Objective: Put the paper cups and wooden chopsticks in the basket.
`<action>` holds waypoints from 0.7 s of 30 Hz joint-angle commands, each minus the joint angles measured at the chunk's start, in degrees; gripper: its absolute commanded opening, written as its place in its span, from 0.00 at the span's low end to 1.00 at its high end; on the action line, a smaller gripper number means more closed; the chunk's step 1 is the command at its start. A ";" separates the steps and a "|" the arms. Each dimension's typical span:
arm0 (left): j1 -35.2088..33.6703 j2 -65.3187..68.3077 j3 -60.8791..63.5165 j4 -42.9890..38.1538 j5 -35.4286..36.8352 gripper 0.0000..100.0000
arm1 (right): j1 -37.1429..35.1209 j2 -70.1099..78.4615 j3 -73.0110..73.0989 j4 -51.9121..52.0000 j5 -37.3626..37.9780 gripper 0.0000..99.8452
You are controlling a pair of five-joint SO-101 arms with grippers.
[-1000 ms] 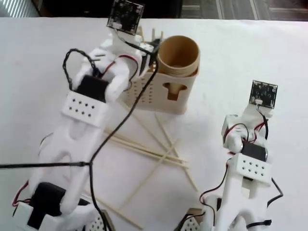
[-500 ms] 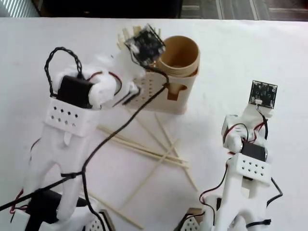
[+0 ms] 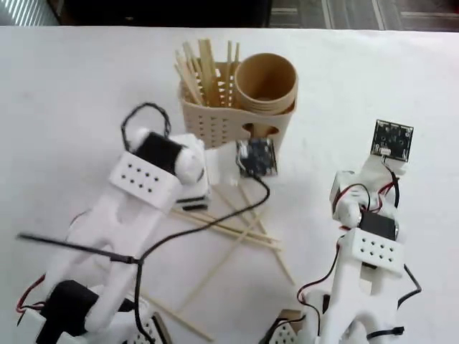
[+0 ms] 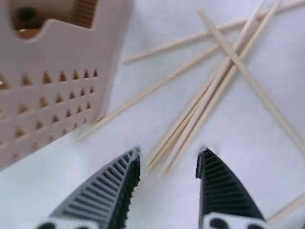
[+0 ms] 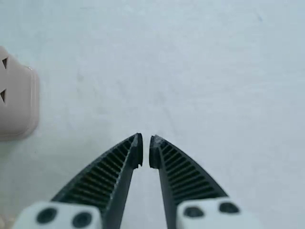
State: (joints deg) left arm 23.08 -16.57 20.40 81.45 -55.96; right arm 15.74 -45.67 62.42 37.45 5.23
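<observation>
The beige perforated basket [image 3: 215, 125] stands at the back of the table, holding stacked paper cups [image 3: 266, 82] on its right and several wooden chopsticks [image 3: 199, 66] upright on its left. More chopsticks [image 3: 240, 228] lie crossed on the white table in front of it. My left arm [image 3: 154, 179] is bent over just in front of the basket. My left gripper [image 4: 169, 157] is open, low over the ends of the loose chopsticks [image 4: 214, 90], with the basket wall [image 4: 57, 81] beside it. My right gripper [image 5: 145, 150] is shut and holds nothing, over bare table.
The right arm [image 3: 366, 244] stands at the right of the table, apart from the basket, whose corner [image 5: 16, 105] shows in its wrist view. A black cable [image 3: 215, 222] from the left arm hangs over the loose chopsticks. Open white table lies left and right.
The left arm has drawn back from above the basket and come down in front of it, over the loose chopsticks. The right arm has stayed still.
</observation>
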 commanded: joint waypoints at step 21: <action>5.05 24.92 3.34 -17.23 -1.23 0.20 | 0.57 -1.36 -1.49 -0.84 0.09 0.04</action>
State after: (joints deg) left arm 27.65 6.55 27.16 65.27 -57.27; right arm 15.74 -45.67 62.42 37.45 5.23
